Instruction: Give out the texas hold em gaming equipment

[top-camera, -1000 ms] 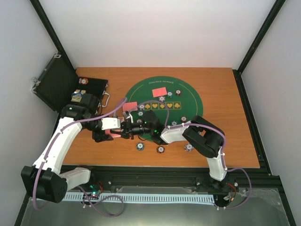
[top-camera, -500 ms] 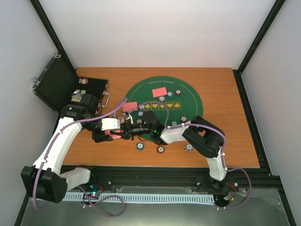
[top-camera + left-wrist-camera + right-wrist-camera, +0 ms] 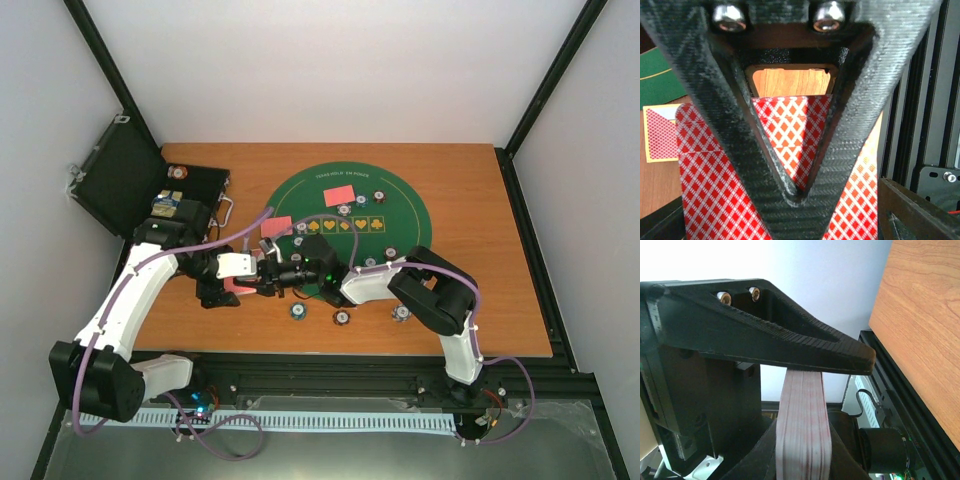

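Observation:
My right gripper is shut on a deck of red-backed cards; its fingers clamp the deck by its faces. My left gripper is open. In the left wrist view its tips stand apart on either side of the red diamond backs of the cards, and I cannot tell whether they pinch one. Two single cards lie at the mat's left rim and on its far part. Striped chips lie on the wood in front, and several more lie on the mat.
The round green felt mat lies mid-table. The open black case with a metal handle stands at the far left, holding chips. Black frame rails run along the table's near edge.
My left arm's elbow has shifted slightly up and to the right, with the gripper staying at the deck. The right arm and the deck have not moved.

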Controlling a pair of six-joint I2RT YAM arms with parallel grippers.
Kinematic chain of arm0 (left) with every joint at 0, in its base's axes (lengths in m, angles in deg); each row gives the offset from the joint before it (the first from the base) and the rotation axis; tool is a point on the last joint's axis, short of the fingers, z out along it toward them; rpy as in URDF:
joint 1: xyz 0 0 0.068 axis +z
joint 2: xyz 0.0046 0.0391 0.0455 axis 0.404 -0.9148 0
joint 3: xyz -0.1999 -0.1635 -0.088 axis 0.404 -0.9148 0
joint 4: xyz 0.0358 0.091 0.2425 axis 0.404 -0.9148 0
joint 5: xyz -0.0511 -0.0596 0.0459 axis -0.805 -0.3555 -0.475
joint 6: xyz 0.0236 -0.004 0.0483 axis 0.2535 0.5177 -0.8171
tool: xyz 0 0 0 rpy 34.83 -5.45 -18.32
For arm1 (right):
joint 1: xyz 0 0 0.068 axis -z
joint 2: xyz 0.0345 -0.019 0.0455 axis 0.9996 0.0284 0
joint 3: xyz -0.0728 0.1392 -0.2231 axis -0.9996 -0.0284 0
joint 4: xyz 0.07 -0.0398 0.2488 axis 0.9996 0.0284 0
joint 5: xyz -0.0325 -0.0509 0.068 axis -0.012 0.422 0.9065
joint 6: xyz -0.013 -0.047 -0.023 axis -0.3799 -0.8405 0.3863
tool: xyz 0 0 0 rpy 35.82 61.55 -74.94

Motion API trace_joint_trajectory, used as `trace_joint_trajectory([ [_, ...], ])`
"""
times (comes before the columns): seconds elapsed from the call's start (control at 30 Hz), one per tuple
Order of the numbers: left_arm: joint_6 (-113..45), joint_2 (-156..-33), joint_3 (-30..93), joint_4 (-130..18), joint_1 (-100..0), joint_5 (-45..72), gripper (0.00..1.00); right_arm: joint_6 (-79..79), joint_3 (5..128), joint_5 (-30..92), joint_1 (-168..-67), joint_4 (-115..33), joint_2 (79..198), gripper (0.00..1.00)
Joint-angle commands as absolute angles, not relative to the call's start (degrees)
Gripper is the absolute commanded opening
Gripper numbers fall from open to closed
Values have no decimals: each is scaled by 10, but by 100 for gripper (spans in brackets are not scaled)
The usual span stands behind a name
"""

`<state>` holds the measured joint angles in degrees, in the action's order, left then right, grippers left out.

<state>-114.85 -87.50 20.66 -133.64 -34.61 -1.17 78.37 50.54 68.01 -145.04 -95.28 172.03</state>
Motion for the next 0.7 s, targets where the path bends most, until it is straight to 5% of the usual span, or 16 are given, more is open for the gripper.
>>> trace_joint_trajectory([
  [0.0, -1162, -872, 219, -1355, -347, -31, 82, 774, 520, 680, -1453, -969, 1719, 3],
  [0.3, -1172, -851, 227, -1338, -347, -21, 59, 776, 520, 679, -1453, -962, 1726, 3],
  [0.53, -1165, -839, 222, -1326, -348, -32, 60, 750, 518, 668, -1454, -913, 1718, 3],
  [0.67, -1172, -846, 231, -1344, -347, -37, 20, 751, 519, 667, -1454, -906, 1721, 3],
])
